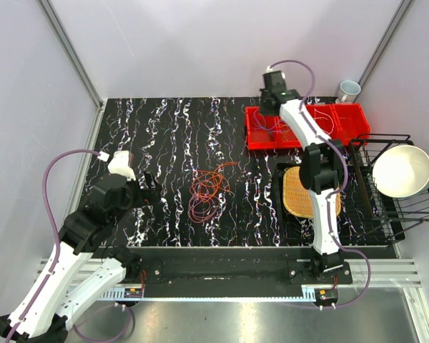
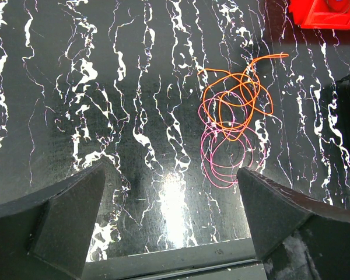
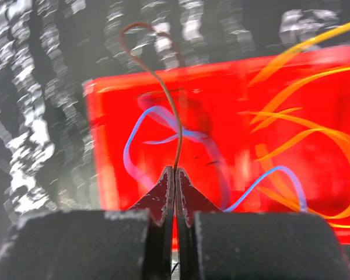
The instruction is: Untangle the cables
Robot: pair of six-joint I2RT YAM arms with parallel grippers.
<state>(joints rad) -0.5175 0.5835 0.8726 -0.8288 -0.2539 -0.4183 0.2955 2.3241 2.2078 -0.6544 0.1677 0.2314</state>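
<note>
A tangle of orange-red [image 2: 230, 99] and pink-magenta cables [image 2: 230, 160] lies mid-table [image 1: 209, 189]. My left gripper [image 2: 169, 221] hovers open near the table's left side [image 1: 151, 189], short of the tangle, nothing between its fingers [image 2: 64, 216]. My right gripper [image 3: 175, 170] is over the red tray [image 3: 221, 93] at the back right [image 1: 275, 123]. It is shut on a thin brownish cable [image 3: 170, 99] that rises from the fingertips and curls over. Blue [image 3: 131, 146] and yellow-orange cables [image 3: 303, 146] lie loose in the tray.
A woven, roughly rectangular basket sits in a black tray right of the tangle. A black wire rack [image 1: 375, 204] holding a white bowl [image 1: 402, 170] stands at the right edge. A white cup [image 1: 349, 90] is behind the red tray [image 1: 254, 139].
</note>
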